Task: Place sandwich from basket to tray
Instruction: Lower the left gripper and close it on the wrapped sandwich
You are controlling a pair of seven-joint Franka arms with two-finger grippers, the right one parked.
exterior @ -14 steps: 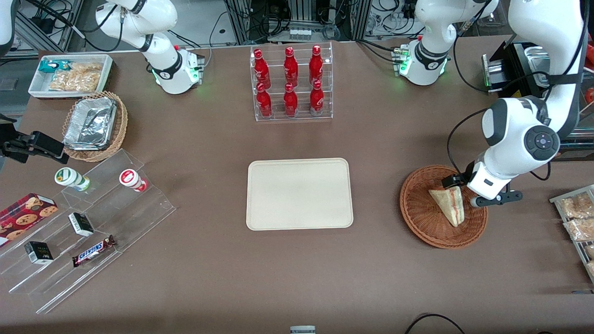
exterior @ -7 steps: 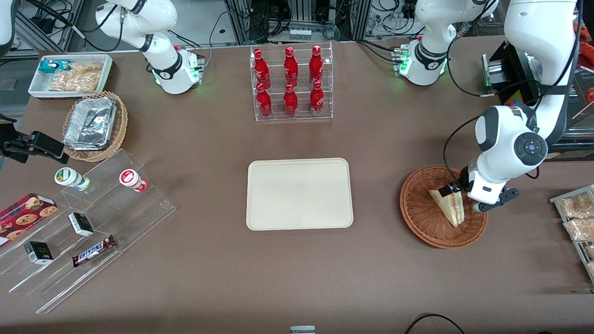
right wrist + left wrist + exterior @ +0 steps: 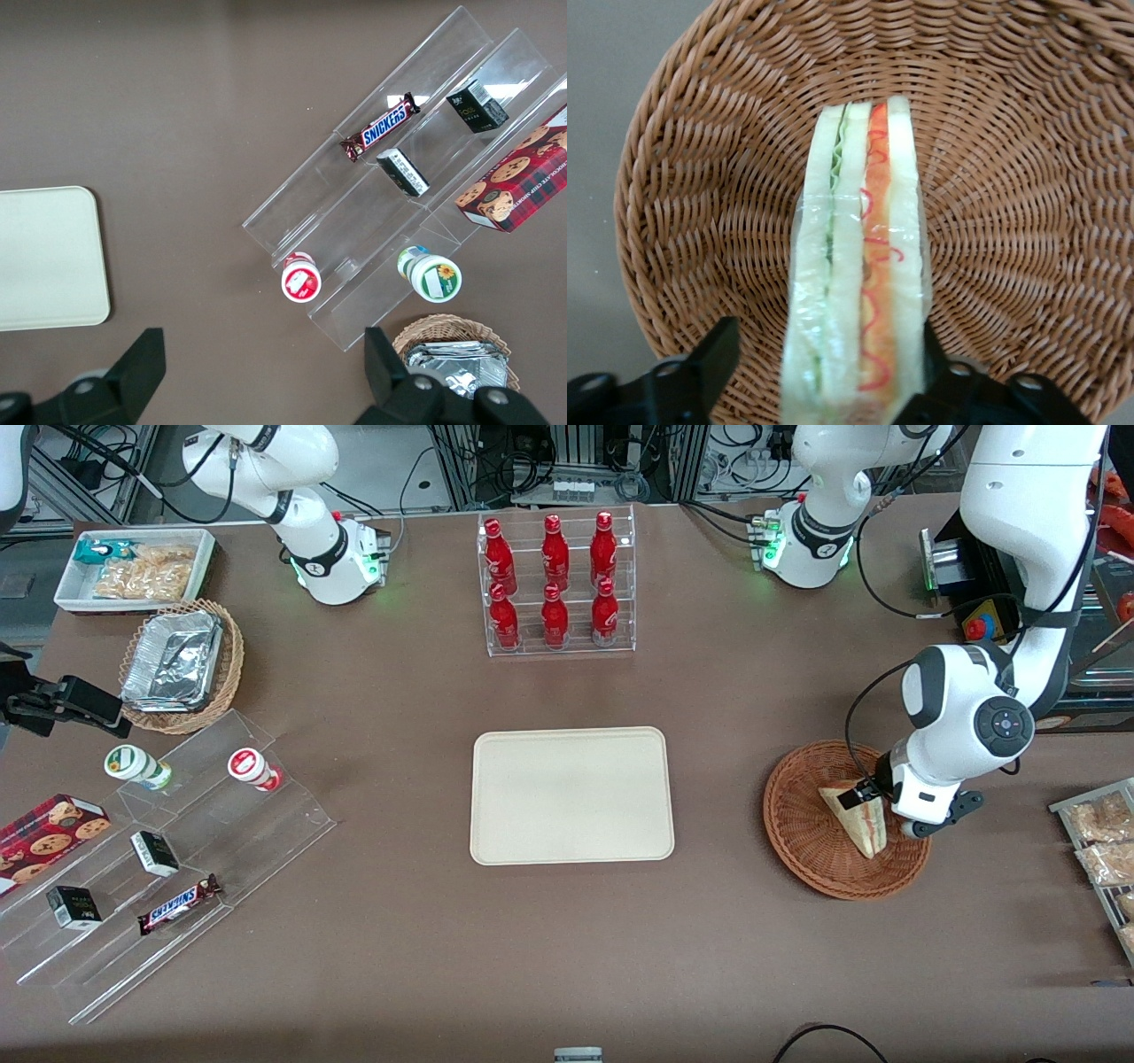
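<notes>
The sandwich [image 3: 866, 825], a wedge of white bread with a red and green filling stripe, lies in the reddish-brown wicker basket [image 3: 811, 868] toward the working arm's end of the table. My left gripper [image 3: 863, 801] is low in the basket, over the sandwich's wide end. In the left wrist view the gripper [image 3: 824, 381] is open and straddles the wrapped sandwich [image 3: 859, 239]. One finger [image 3: 943, 381] is against the bread and the other finger [image 3: 700, 367] stands a little apart from it, over the basket [image 3: 691, 177]. The cream tray [image 3: 571, 795] lies bare at the table's middle.
A clear rack of red bottles [image 3: 556, 584] stands farther from the camera than the tray. Bagged snacks [image 3: 1103, 841] lie at the working arm's end. A stepped acrylic shelf [image 3: 168, 850], a tan basket with foil containers [image 3: 182, 664] and a white bin [image 3: 133, 571] are toward the parked arm's end.
My left gripper has come down and shifted slightly toward the tray, from the basket's rim onto the sandwich's wide end. The sandwich has not moved.
</notes>
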